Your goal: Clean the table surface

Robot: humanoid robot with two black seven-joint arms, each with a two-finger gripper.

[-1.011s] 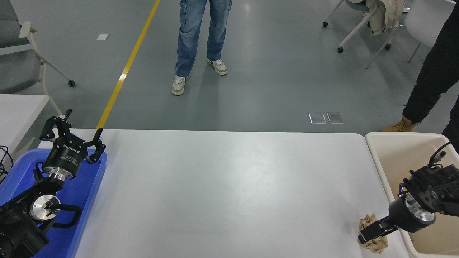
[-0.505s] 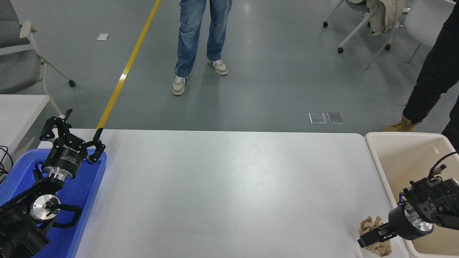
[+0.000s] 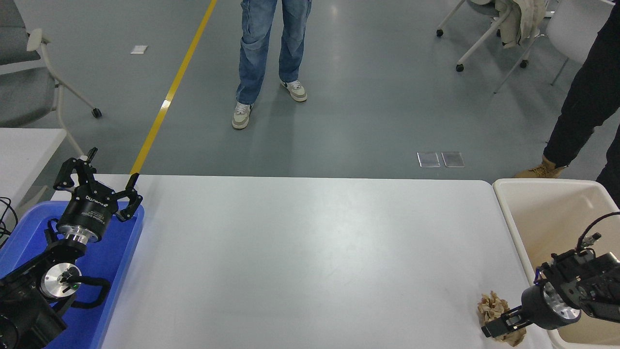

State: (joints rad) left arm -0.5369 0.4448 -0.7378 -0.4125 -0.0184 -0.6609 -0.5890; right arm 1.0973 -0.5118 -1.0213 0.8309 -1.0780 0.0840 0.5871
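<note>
The table surface is a wide white top filling the middle of the view. One wad of crumpled brown paper lies on it at the near right corner, close to the edge. My right gripper comes in low from the right and lies across that wad, shut on it, with paper showing on both sides of the fingers. The wad still touches the table. My left gripper stays parked open above the blue tray at the lower left, holding nothing.
A beige bin stands against the table's right end, right beside my right arm. A blue tray sits at the left end, a smaller white table beyond it. A person in jeans stands on the far floor, another person at the right.
My right gripper has sunk lower and drawn toward the near edge, and the paper wad has stayed in about the same place and changed shape under it. The left arm has not moved.
</note>
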